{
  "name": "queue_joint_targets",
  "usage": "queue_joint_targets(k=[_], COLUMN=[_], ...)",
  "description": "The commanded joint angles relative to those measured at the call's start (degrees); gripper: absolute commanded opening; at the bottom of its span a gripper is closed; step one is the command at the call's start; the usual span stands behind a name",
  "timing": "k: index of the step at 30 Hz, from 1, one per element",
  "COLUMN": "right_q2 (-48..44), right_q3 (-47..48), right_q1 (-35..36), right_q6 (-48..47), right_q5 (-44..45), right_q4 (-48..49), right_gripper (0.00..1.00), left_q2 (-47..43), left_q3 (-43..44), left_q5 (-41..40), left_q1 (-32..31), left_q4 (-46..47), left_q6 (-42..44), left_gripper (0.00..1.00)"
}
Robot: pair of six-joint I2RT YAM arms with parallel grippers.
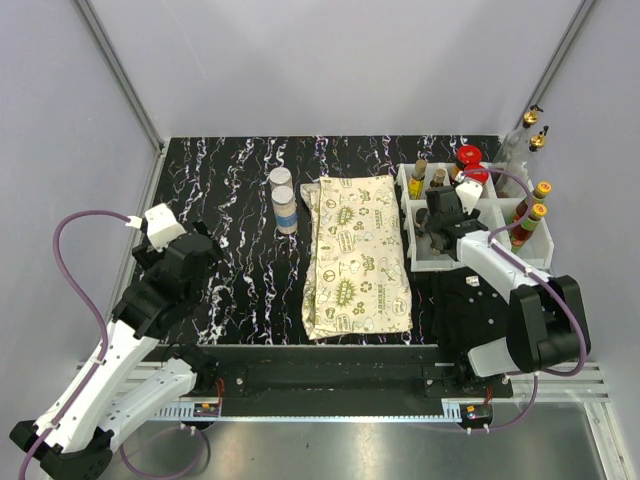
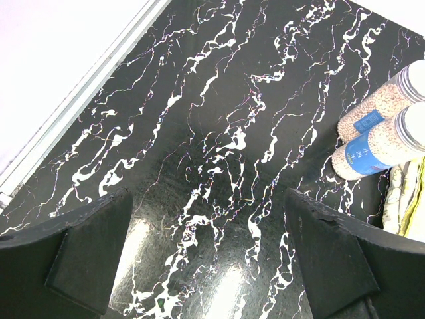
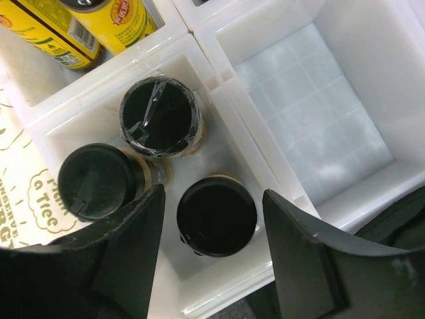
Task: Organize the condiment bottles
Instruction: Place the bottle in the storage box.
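Three black-capped bottles stand in one compartment of the white bin [image 3: 226, 63]: one at the back [image 3: 159, 117], one at the left [image 3: 93, 181], one at the front [image 3: 216, 216]. My right gripper [image 3: 214, 222] is open just above the front bottle, a finger on either side with gaps showing. In the top view it [image 1: 437, 225] hovers over the bin [image 1: 440, 266]. Gold-capped [image 1: 420, 168] and red-capped bottles [image 1: 468, 155] stand in the back compartments. Two clear white-capped jars [image 1: 283, 198] stand mid-table. My left gripper [image 2: 209, 252] is open and empty above the black table, the jars [image 2: 382, 143] to its right.
A cream patterned cloth [image 1: 355, 255] lies between the jars and the bin. More bottles stand inside the bin at the right [image 1: 535, 210], front and back. The compartment right of the black-capped bottles [image 3: 312, 100] holds nothing. Yellow-labelled bottles [image 3: 113, 16] fill the one behind.
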Motion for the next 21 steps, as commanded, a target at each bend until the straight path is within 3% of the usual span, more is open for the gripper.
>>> queue_joint_targets(k=[1,9,16,18,21], right_q2=[-4.8,-9.9,-13.4,-13.4,-12.5], right_q3=[1.3,2.7,5.4,6.2,8.3], right_q1=[-0.3,-0.4,-0.2,1.6,5.7], right_q6=[-0.6,-2.0,-4.9,-6.4,-9.5], right_q5=[-0.7,-4.3,-19.7,-22.7,-20.3], right_q4=[-0.5,-2.3,-2.0,-1.3,-1.3], right_gripper=[0.71,0.76,0.76,0.76,0.77], left_q2=[-0.1,0.0,0.0,0.1,0.0], left_q3=[0.2,0.1,0.3,0.3,0.3], left_q5=[-0.2,0.1,0.4,0.5,0.6], left_q1=[0.2,0.2,0.2,0.1,0.2], left_q4=[1.8,1.8,1.8,1.8,1.8], left_q6=[0.2,0.0,0.1,0.2,0.5], left_gripper=[0.99,0.99,0.99,0.99,0.99])
